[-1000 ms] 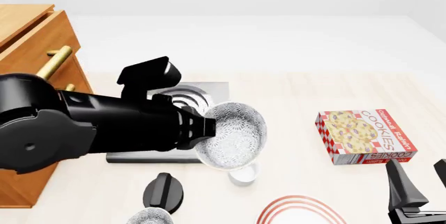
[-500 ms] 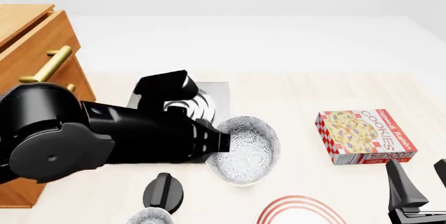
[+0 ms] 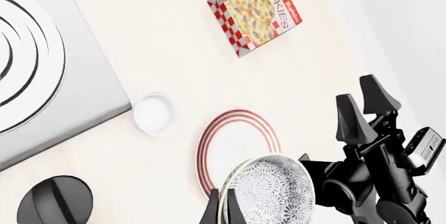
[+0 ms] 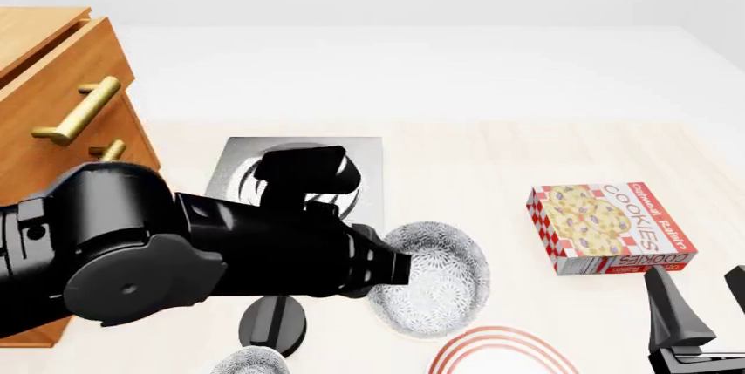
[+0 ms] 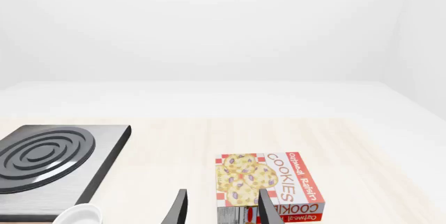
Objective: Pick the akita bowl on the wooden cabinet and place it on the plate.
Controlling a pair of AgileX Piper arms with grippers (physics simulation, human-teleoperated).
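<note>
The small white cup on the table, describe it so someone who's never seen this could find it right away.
Start at the grey stove plate with silver rings. Just off its corner, between it and the red-ringed plate, sits the small white cup. It is plain white with no pattern, unlike the speckled bowl held by the left gripper, and much smaller than the plate.

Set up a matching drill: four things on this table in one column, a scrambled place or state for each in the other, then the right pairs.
Things:
1. akita bowl
2. plate
3. cookie box
4. right hand

States:
A. open, holding nothing
B. lying flat on the table's right side
C. gripped by its rim in the left hand
D. bare, red rings showing

Pairs: 1-C, 2-D, 3-B, 4-A
</note>
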